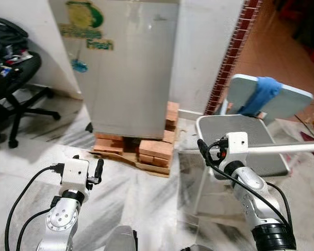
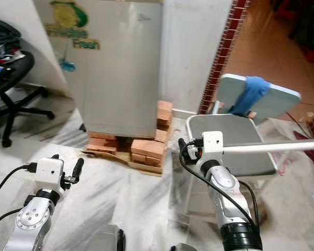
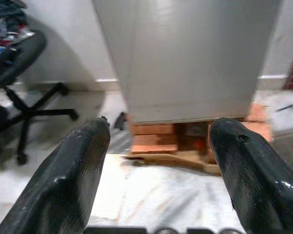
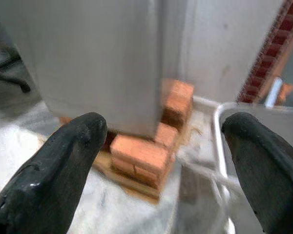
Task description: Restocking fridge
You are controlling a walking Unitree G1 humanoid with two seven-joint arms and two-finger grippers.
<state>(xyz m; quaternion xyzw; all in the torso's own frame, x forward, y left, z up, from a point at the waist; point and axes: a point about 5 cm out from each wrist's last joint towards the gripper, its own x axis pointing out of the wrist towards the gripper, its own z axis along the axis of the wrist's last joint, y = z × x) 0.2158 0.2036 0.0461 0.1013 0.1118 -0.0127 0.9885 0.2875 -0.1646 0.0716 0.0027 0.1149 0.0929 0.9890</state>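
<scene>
A grey fridge [image 1: 128, 68] with its door closed stands ahead on stacked red bricks [image 1: 156, 149], and a green sticker [image 1: 83, 18] sits near its top. Both arms are raised in front of it, well short of the door. My left gripper [image 3: 156, 161] is open, with its two black fingers [image 3: 73, 175] wide apart and nothing between them. In the left eye view one of its fingertips [image 1: 99, 168] shows beside the white wrist box. My right gripper [image 4: 161, 161] is also open and empty, aimed at the fridge's lower right corner and the bricks [image 4: 141, 156].
A black office chair [image 1: 10, 78] piled with things stands at the left. At the right is a grey-seated chair [image 1: 246, 138] with a blue cloth [image 1: 259, 94] over its back, close to my right arm. A brick pillar [image 1: 233, 52] edges a doorway. The floor is pale marble [image 1: 131, 193].
</scene>
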